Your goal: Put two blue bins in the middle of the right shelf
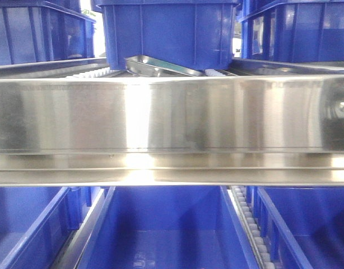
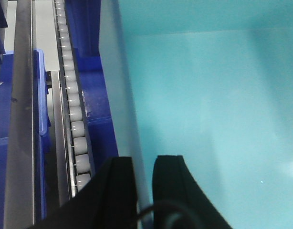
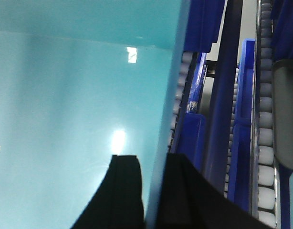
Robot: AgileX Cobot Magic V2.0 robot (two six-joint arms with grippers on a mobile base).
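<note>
Contact is what you will notice first in both wrist views: your left gripper [image 2: 143,164] has one black finger on each side of a thin upright wall, clamped on it, and your right gripper [image 3: 151,161] pinches the opposite wall the same way. That wall belongs to the large blue plastic bin [image 1: 169,31]. Its smooth inside fills most of each wrist view and reads teal there. From the front you see another blue bin in the middle of the upper level, above the broad stainless steel shelf beam [image 1: 172,123] that crosses the whole frame. A thin steel strip [image 1: 161,67] lies tilted just under the bin's base, with white roller ends showing on either side. You cannot tell from here whether the base rests on the rollers. Beside the left gripper a row of pale rollers [image 2: 72,119] runs away from you, just outside the gripped wall. A similar roller track [image 3: 266,138] runs along the far side of the right wrist view. More blue bins stand to the left [image 1: 37,31] and right [image 1: 295,28] on the same level. Open blue bins on the lower level [image 1: 166,235] sit under the beam.
</note>
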